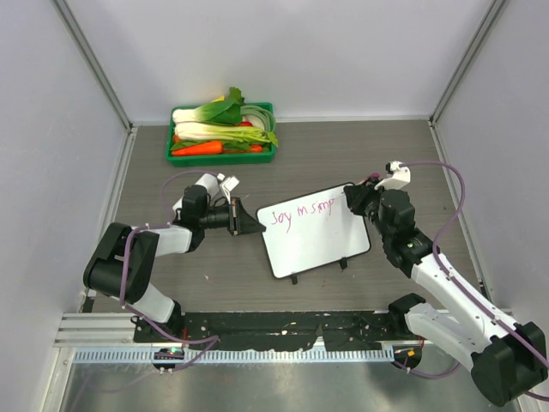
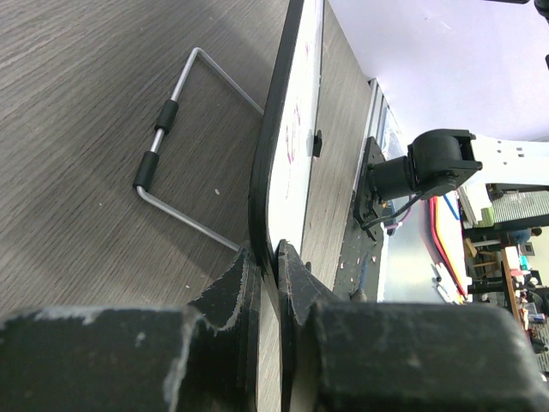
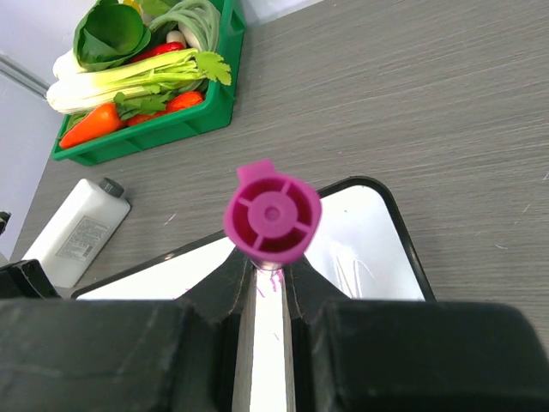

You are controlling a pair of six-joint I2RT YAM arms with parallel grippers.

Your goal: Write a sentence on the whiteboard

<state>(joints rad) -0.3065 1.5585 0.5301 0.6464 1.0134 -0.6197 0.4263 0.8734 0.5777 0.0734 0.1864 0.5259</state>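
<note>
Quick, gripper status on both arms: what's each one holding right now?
Left gripper: closed, clamped on the edge of the whiteboard.
Right gripper: closed, holding the pink marker.

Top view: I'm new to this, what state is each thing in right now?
whiteboard, propped up, left edge clamped.
sentence, a few pink words along the top.
marker, tilted over the board's right end.
left jaws, shut on whiteboard.
right jaws, shut on marker.
green tray, full of vegetables.

Wood table, whiteboard, green vegetable tray
</note>
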